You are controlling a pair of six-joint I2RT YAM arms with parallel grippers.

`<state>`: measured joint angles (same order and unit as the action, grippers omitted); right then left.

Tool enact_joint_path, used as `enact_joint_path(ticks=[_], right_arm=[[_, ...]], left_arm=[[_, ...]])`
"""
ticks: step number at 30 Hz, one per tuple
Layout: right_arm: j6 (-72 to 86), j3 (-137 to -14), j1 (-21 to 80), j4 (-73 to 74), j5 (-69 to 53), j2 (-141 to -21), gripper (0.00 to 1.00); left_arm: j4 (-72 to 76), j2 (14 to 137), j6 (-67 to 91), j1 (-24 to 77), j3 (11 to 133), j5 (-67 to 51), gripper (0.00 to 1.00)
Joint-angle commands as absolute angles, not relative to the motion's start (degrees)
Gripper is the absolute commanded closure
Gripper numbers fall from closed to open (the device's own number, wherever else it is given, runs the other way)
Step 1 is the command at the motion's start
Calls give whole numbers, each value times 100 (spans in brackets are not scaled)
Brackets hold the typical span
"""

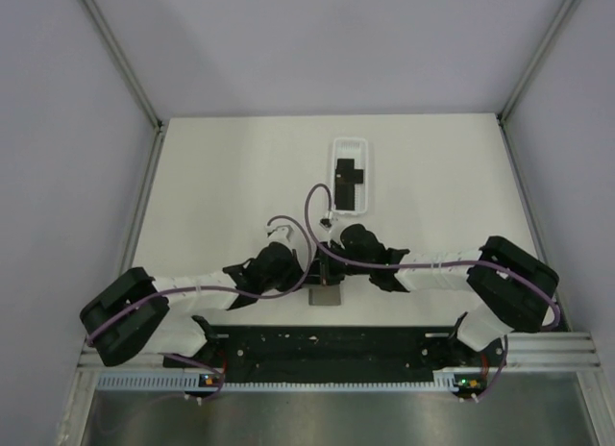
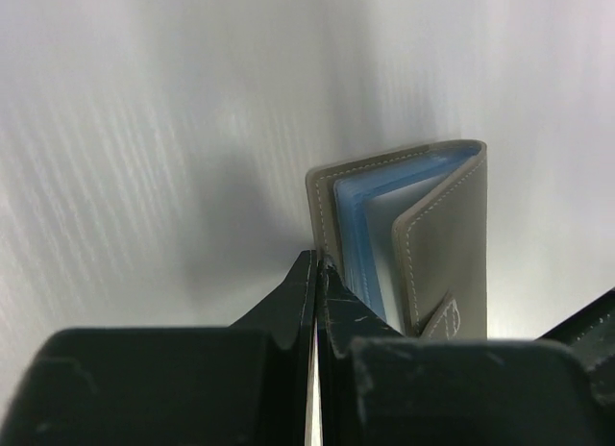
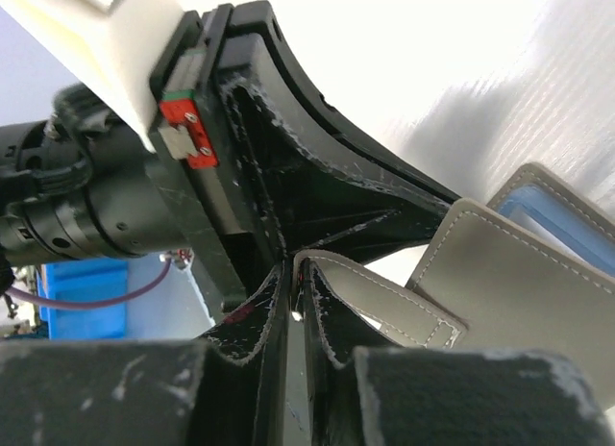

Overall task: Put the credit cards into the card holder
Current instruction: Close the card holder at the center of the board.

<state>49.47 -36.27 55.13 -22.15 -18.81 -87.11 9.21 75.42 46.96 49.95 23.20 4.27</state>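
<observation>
Desk (image 1: 211,177) is white with booth walls around it. I have the left arm (image 1: 192,294) and right arm (image 1: 437,273) both folded inward so the wrists meet near the desk's near edge; I read that as a two-handed hold. The white translucent tray (image 1: 353,141) lies further out on the desk, apart from the arms. The black credit cards (image 1: 348,177) lie in it, crossed over one another, with none in any jaws, so I judge loading not yet begun. The card holder (image 1: 325,292) sits between the two wrists. The wrist views show a grey stitched wallet type, stood on edge with its covers spread like a book and blue clear sleeves (image 2: 357,235) fanned inside. The left jaws are fully closed, tips nipping the bottom corner of one outer cover (image 2: 320,210), probably to anchor that side. The right jaws are closed down too, pinching the small stitched strap (image 3: 375,297) on the other cover. My guess is that this pulls it away and holds the mouth open so a sleeve can be reached. Risk: both jaws are busy on the holder, so one must let go to fetch a card, and the holder may then flop shut or tip. Which sleeve is the target I cannot tell.
</observation>
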Motion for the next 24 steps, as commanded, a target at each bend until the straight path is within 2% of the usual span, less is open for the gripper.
enact_joint_path(ticks=[1, 6, 15, 20, 24], right_arm=[[4825, -3612, 5722, -2418, -1925, -8868, 87], [4720, -3542, 5722, -2355, -1732, -8947, 81], [4974, -3489, 5730, -3295, -2065, -9763, 71], [5133, -3586, 5722, -3787, -2408, -10204, 67], [4975, -3656, 5722, -3517, -2365, -9784, 60]], left_arm=[[317, 7200, 5150, 5054, 1820, 632, 100], [-482, 6382, 5615, 5054, 1758, 1168, 100], [-1845, 4756, 5880, 5054, 1925, 2013, 100], [-2047, 4404, 5827, 5054, 1960, 2153, 100], [-2293, 4316, 5766, 5054, 2100, 2302, 100]])
